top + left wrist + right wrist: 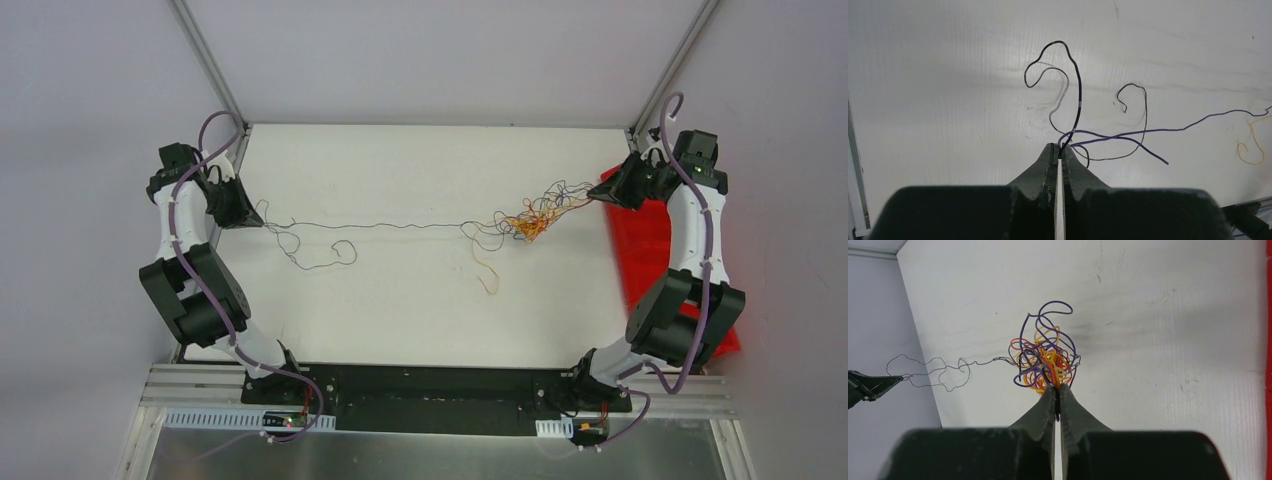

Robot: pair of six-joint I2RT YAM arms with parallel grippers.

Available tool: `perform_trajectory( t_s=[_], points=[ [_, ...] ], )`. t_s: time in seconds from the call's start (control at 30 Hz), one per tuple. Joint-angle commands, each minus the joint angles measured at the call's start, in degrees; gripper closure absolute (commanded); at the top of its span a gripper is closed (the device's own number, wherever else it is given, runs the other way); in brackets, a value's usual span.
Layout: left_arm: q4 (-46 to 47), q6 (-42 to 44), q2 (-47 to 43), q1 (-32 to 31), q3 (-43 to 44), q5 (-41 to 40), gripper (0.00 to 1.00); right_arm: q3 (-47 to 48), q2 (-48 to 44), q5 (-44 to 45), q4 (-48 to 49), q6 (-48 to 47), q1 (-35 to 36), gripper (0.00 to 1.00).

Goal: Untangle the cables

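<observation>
A tangled ball of orange, yellow, red and purple cables (530,222) hangs right of the table's middle. My right gripper (600,196) is shut on strands of that ball (1044,362) at its fingertips (1057,388). A long dark purple/black cable (400,226) runs stretched from the ball to the far left, where my left gripper (255,222) is shut on it (1078,95) together with a purple strand (1158,131). Loose dark loops (320,250) lie near the left gripper. A single yellow cable (487,277) end trails from the ball, also in the left wrist view (1254,145).
A red bin (640,260) stands at the table's right edge under the right arm. Aluminium frame posts (210,60) rise at both far corners. The white table (400,320) ends at a black rail near the arm bases.
</observation>
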Motion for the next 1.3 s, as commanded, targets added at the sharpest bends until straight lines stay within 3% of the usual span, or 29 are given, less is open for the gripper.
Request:
perform_trajectory(
  t_s=[0.0, 0.1, 0.23, 0.47, 0.6, 0.63, 0.67, 0.7, 0.73, 0.77, 0.8, 0.93, 1.17, 1.27],
  points=[
    [-2.1, 4.1, -1.5, 0.0, 2.4, 0.1, 1.00, 4.1, 0.5, -3.0, 0.4, 1.4, 1.3, 1.00],
    [-4.4, 5.1, -2.3, -1.2, 3.2, 7.9, 1.00, 6.7, 1.7, -4.2, 0.4, 2.9, 4.4, 1.00],
    [-8.1, 7.1, -4.6, -7.1, 4.3, 12.4, 1.00, 11.8, 3.6, -6.5, 0.9, 7.0, 10.6, 1.00],
    [-9.8, 1.9, -6.5, -18.8, 6.0, 15.9, 1.00, 18.5, 9.8, -5.6, 11.4, 18.2, 19.5, 1.00],
    [-9.8, -0.8, -3.4, -23.6, 6.8, 15.9, 1.00, 25.4, 19.3, -1.1, 11.1, 16.4, 24.5, 1.00],
    [-9.8, -1.2, -2.9, -24.5, 6.4, 16.2, 1.00, 26.4, 21.1, 0.8, 10.2, 14.7, 25.6, 0.85],
    [-9.8, -1.7, -2.6, -25.1, 5.9, 16.8, 0.92, 27.4, 22.8, 3.0, 8.5, 12.9, 26.5, 0.65],
    [-9.7, -2.9, -2.3, -25.2, 5.1, 17.5, 0.78, 28.2, 24.2, 4.6, 6.7, 11.4, 26.9, 0.42],
    [-9.6, -4.7, -2.0, -25.2, 4.4, 17.7, 0.59, 29.0, 25.4, 5.4, 3.8, 10.2, 27.0, 0.26],
    [-9.6, -5.9, -1.6, -25.1, 3.3, 18.1, 0.47, 29.6, 26.1, 6.1, 1.0, 8.5, 27.0, 0.20],
    [-9.6, -8.0, -1.2, -25.0, 1.6, 19.0, 0.39, 29.7, 26.2, 7.3, -1.1, 6.7, 27.3, 0.18],
    [-6.7, -10.7, -1.9, -23.5, -3.3, 17.2, 0.31, 20.9, 20.1, 10.6, -2.6, -1.2, 30.7, 0.17],
    [-2.1, -18.3, -1.5, -10.4, -3.9, 16.0, 0.30, 11.7, 13.2, 8.6, -0.3, -2.7, 44.6, 0.19],
    [-1.1, -18.0, -3.1, -8.9, -4.7, 12.4, 0.29, 11.6, 14.8, 11.7, 2.8, -2.3, 51.8, 0.19]
  ],
)
